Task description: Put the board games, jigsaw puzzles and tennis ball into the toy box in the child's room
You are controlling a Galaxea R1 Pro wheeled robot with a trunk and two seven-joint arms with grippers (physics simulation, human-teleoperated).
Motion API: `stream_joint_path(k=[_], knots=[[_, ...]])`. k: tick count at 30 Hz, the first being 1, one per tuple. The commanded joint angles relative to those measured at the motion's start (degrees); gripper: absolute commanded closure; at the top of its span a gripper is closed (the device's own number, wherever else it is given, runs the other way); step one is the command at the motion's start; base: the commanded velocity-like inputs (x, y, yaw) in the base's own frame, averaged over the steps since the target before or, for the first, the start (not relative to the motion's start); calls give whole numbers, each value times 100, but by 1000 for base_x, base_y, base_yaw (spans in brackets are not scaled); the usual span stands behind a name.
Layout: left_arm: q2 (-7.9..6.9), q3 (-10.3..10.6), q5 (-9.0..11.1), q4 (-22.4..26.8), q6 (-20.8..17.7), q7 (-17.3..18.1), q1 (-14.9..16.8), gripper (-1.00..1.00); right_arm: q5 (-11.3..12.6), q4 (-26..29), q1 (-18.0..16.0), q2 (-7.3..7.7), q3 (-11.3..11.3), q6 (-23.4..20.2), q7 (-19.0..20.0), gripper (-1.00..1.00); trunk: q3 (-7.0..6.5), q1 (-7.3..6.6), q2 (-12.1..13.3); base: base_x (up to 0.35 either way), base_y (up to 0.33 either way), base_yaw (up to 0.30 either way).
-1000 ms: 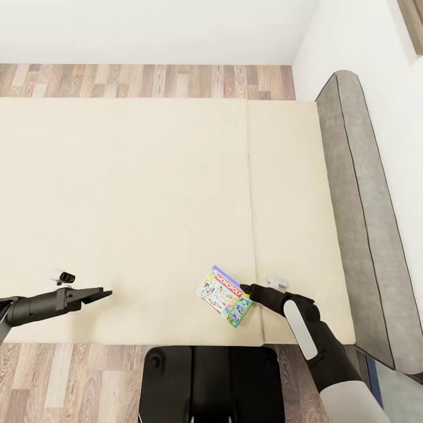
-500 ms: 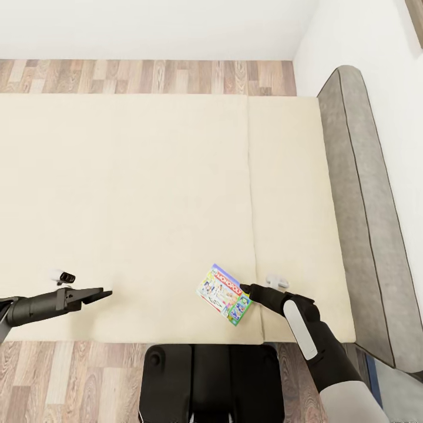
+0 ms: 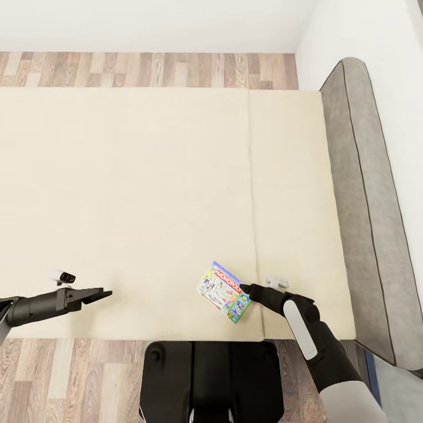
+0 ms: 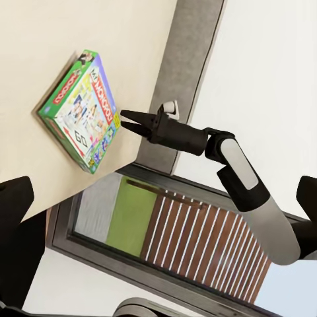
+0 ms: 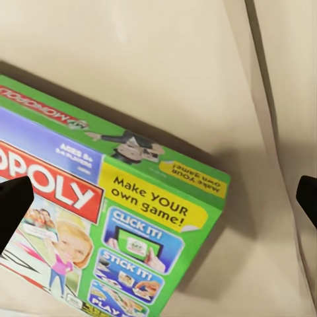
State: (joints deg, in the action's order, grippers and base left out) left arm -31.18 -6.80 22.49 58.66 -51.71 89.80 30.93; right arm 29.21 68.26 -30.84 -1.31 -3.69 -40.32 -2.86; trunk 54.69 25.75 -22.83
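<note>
The right end effector (image 3: 244,288) hovers at the Monopoly board game (image 3: 224,292), which lies flat near the bed's (image 3: 147,188) near edge, beside the seam. Its fingertips sit just beside the carton's corner; contact cannot be told, nor how far they are parted. The left end effector (image 3: 101,293) hangs over the bed's near edge, well apart, fingers wide open, holding nothing.

One Monopoly carton (image 3: 223,292) (only toy), one bed (image 3: 147,188), two claws.
</note>
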Motion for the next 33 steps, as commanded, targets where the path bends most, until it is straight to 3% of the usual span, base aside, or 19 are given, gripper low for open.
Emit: stream_joint_path(k=[1, 33], knots=[[-2, 3, 1, 0, -62, 20, 3, -100, 36, 6, -1, -1, -1, -22, -30, -100, 8, 3, -9, 0, 0, 0], [-2, 1, 1, -4, -50, 20, 1, -100, 34, 59, 5, -7, 9, -19, -30, -100, 33, 3, -9, 0, 0, 0]])
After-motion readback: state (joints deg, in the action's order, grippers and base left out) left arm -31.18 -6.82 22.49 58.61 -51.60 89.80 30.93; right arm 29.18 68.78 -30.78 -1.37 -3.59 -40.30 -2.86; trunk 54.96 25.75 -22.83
